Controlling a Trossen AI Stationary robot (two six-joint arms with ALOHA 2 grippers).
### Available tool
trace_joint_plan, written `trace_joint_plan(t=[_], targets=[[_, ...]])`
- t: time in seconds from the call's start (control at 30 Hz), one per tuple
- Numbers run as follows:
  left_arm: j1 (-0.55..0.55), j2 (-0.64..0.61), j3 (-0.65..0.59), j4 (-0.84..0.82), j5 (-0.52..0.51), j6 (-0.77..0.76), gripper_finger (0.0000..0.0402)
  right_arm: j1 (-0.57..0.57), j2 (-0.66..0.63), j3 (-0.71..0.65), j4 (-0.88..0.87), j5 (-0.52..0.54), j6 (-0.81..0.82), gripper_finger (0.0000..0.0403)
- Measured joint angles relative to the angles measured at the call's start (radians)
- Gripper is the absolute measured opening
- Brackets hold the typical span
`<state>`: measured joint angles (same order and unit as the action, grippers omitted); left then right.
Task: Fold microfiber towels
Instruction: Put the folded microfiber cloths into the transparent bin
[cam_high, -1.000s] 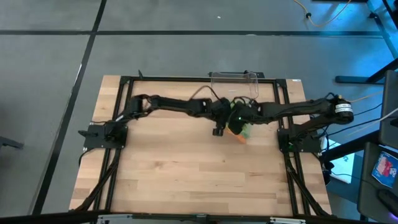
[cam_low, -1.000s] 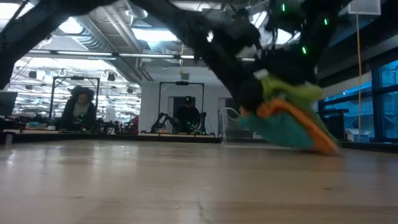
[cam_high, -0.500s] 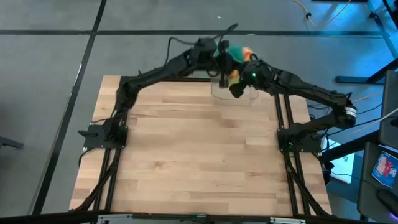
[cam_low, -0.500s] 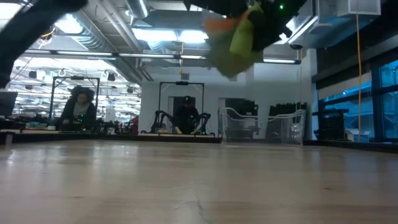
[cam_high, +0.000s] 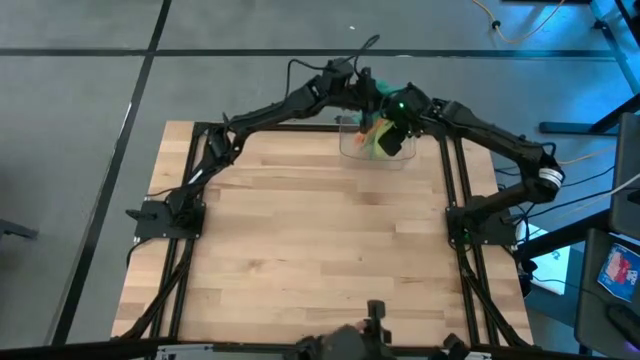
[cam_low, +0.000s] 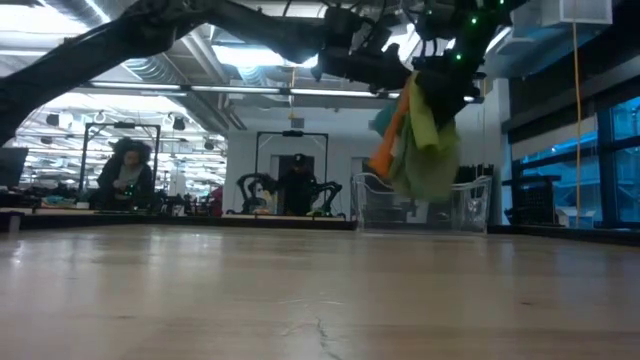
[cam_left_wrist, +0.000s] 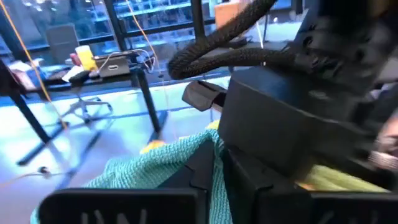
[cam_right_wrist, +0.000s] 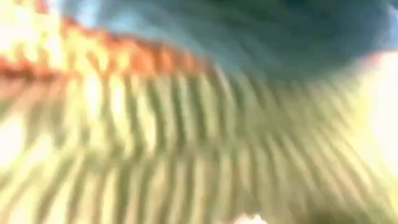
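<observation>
The microfiber towels are bunched into one bundle (cam_low: 415, 140) of orange, teal, lime and pale sage cloth. It hangs in the air over the clear plastic bin (cam_high: 352, 152) at the table's far edge. In the high view the bundle (cam_high: 376, 130) shows lime and orange. My left gripper (cam_high: 364, 92) and my right gripper (cam_high: 393, 138) both meet at the bundle's top, the right one shut on it. The left wrist view shows teal cloth (cam_left_wrist: 149, 171) and lime cloth (cam_left_wrist: 339, 177). Cloth (cam_right_wrist: 186, 124) fills the right wrist view. My left gripper is nearly shut beside the bundle's top, coming from the table's left side; teal cloth (cam_left_wrist: 208, 165) lies bunched against its fingers, several layers. The bundle hangs slack below, clear of the table. My right gripper holds the bundle's top (cam_low: 430, 85) from the table's right side. Cloth covers its wrist view and hides the fingers. The bundle hangs slack below it, its lower end (cam_low: 425, 185) clear of the table.
The clear bin (cam_low: 455, 205) stands at the far edge, right of the middle. The wooden tabletop (cam_high: 310, 250) lies in front of it. People sit at desks in the room behind (cam_low: 125, 170).
My right gripper has lifted the bundle off the table's right middle and carried it up and toward the far edge. It has then come down a little and now hangs lengthwise over the bin, slack, where it was earlier bunched high between the grippers.
</observation>
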<state>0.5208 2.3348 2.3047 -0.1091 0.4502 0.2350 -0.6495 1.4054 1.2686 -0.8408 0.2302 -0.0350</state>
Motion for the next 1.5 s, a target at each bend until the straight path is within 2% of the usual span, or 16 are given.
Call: trace_joint_plan(t=[0.3,0.57,0.67,0.77,0.9,1.0,1.17,1.4,1.5], targets=[[0.088,-0.011,0.058,-0.028,0.117,-0.144,0.0075,-0.064,0.041,0.000,0.012,0.000,-0.029,0.0155],[0.149,-0.041,0.055,-0.116,0.398,-0.305,0.0087,-0.085,0.054,0.000,-0.109,0.012,-0.050,0.0155],[0.180,-0.093,0.054,-0.204,0.497,-0.326,0.0084,-0.086,0.027,0.000,-0.190,0.082,-0.019,0.0155],[0.210,-0.163,0.054,-0.332,0.561,-0.333,0.0083,-0.087,-0.013,0.000,-0.202,0.073,0.036,0.0155],[0.242,-0.253,0.054,-0.485,0.544,-0.310,0.0083,-0.065,-0.017,-0.008,-0.042,-0.062,0.053,0.0155],[0.265,-0.320,0.052,-0.567,0.514,-0.273,0.0083,-0.038,0.034,-0.083,0.128,-0.071,0.021,0.0155],[0.279,-0.407,0.052,-0.674,0.440,-0.187,0.0083,-0.029,0.167,-0.187,0.510,-0.069,-0.023,0.0155],[0.247,-0.441,0.052,-0.774,0.372,-0.128,0.0083,-0.028,0.413,-0.187,0.551,-0.103,-0.027,0.0155],[0.239,-0.440,0.050,-0.808,0.363,-0.096,0.0082,-0.030,0.467,-0.181,0.555,-0.137,-0.021,0.0155]])
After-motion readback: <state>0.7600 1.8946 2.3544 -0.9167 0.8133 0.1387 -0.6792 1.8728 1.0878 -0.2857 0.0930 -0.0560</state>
